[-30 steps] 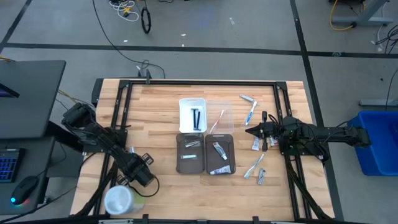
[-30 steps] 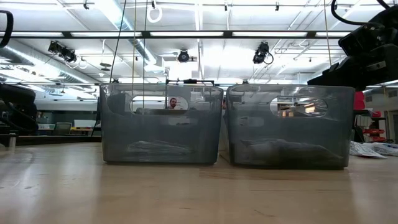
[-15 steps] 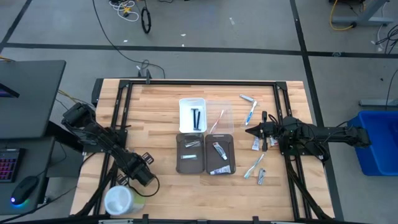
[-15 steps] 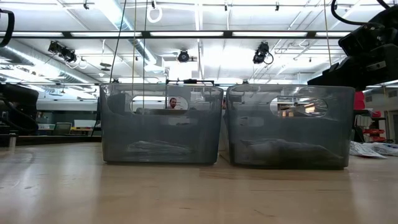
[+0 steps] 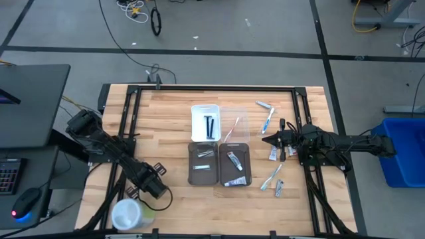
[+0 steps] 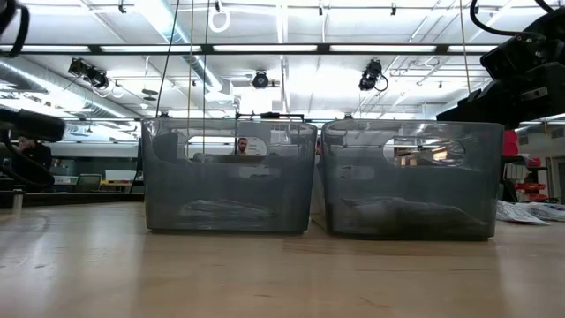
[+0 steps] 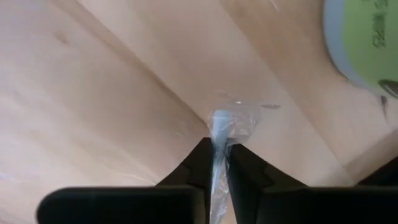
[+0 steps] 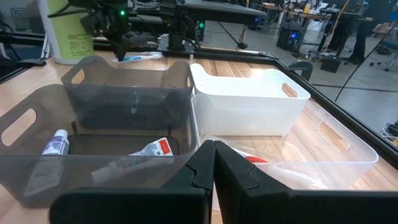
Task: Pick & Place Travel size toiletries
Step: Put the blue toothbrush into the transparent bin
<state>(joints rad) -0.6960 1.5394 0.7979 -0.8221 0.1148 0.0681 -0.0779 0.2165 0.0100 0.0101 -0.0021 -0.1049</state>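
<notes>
Looks partly done. Shows thin black sticks (image 5: 209,125) in the white rectangular plastic tray (image 5: 195,111). Shows a slim toothbrush (image 5: 232,130) in the clear rectangular tray (image 5: 244,114) just right of the white tray. Shows small white tubes (image 5: 234,159) and other wrapped pieces in the two grey translucent trays (image 5: 220,182) directly in front of the white tray.

Leaves more to sort: several loose tubes and toothbrushes (image 5: 268,121), scattered well right of the white tray, beyond the clear one.

Finds the left gripper (image 7: 216,149) far to the front-left of the white tray, beside the big round white-and-green container (image 5: 126,214), low over the wood. Its fingers (image 7: 196,163) are pinched on a slim pale item in clear wrapping (image 7: 219,124), likely a toothbrush. Probably means a carry towards the trays comes next.

Finds the right gripper (image 5: 267,140) right of the white tray, among the loose pieces, fingers pressed together on nothing.

Is a light wooden plank surface (image 5: 166,113) edged by a black frame. Beyond it lie a grey floor with dark tape lines and cables, plus a blue bin (image 5: 403,151). Across the surface, seen level, runs a hall with ceiling lights and a person (image 6: 242,146) behind the grey trays.
</notes>
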